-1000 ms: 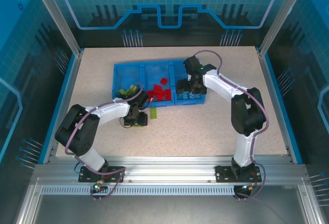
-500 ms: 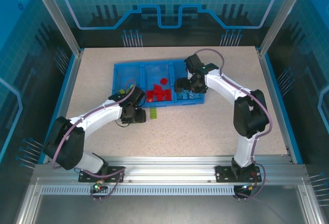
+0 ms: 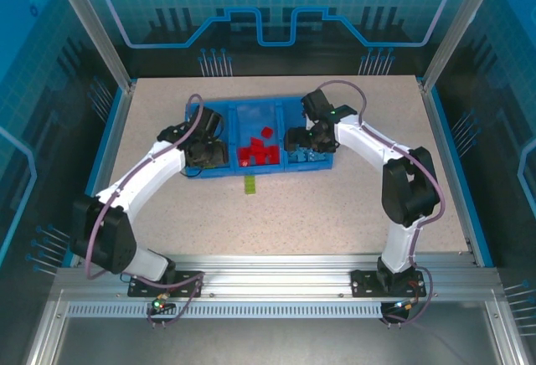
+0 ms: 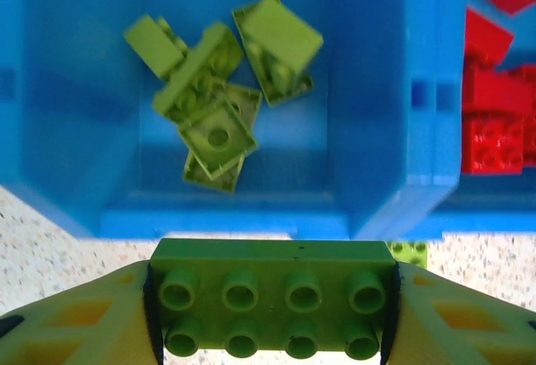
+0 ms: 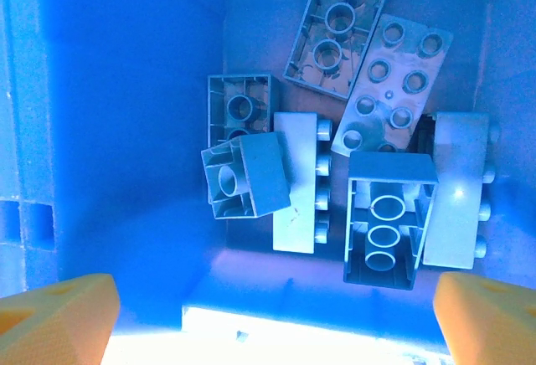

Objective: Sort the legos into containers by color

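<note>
At the near edge of the tray (image 4: 226,214), by its left compartment, the left gripper (image 4: 268,319) clamps a green brick (image 4: 272,285). The brick's long axis spans the fingers, parallel to that edge, with its studs facing the wrist camera. Let go here, it could clip the rim and tumble onto the tabletop (image 4: 46,244). The right gripper (image 5: 276,315) hangs spread and empty.
</note>
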You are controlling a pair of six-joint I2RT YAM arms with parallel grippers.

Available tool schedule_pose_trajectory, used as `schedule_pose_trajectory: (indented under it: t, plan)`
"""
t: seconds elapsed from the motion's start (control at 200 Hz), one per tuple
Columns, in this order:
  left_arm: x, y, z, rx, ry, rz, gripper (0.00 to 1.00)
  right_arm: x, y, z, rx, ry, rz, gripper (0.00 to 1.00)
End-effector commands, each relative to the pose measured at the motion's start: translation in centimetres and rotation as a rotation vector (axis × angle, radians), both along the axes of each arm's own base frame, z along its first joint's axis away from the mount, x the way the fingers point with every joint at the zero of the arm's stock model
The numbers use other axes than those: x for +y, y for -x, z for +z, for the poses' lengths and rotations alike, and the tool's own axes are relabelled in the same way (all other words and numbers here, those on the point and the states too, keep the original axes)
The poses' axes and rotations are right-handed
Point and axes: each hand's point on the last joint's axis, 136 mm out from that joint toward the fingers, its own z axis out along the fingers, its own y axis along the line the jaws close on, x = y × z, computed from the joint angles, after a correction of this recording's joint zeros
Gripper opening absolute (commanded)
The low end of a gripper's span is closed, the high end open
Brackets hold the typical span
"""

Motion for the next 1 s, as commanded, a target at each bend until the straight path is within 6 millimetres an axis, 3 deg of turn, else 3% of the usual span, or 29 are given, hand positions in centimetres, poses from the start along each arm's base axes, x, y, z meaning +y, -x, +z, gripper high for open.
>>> schedule_pose_trajectory:
  t: [0.0, 0.26, 0.475, 0.575, 0.63, 0.845, 0.995]
  plan:
    - [1.2, -2.4, -0.3, 0.002, -0.024, 0.007, 0.59, 0.4, 1.5, 0.2, 0.008, 0.008, 0.033, 0.98]
    - [3.2, -5.9, -1.8, 0.019, 0.003, 0.083, 0.61, 1.2, 2.9, 2.5, -0.069, 0.013, 0.041, 0.97]
    - [2.9, -6.5, -2.0, 0.015, 0.055, 0.106, 0.8, 5.3, 5.6, 3.5, -0.105, 0.019, 0.126, 0.9]
    - [2.7, -6.1, -1.9, 0.017, 0.082, 0.124, 0.88, 7.7, 7.5, 2.6, -0.103, 0.042, 0.167, 0.83]
    - [2.5, -5.8, -1.5, 0.003, 0.11, 0.134, 0.98, 8.9, 8.5, 1.9, -0.097, 0.058, 0.185, 0.79]
    - [2.0, -4.6, 2.7, -0.11, 0.206, 0.155, 0.99, 13.2, 11.4, -1.7, -0.007, 0.054, 0.169, 0.72]
    - [2.5, -3.4, 3.1, -0.121, 0.203, 0.167, 0.99, 15.3, 11.8, -3.8, 0.021, 0.073, 0.136, 0.76]
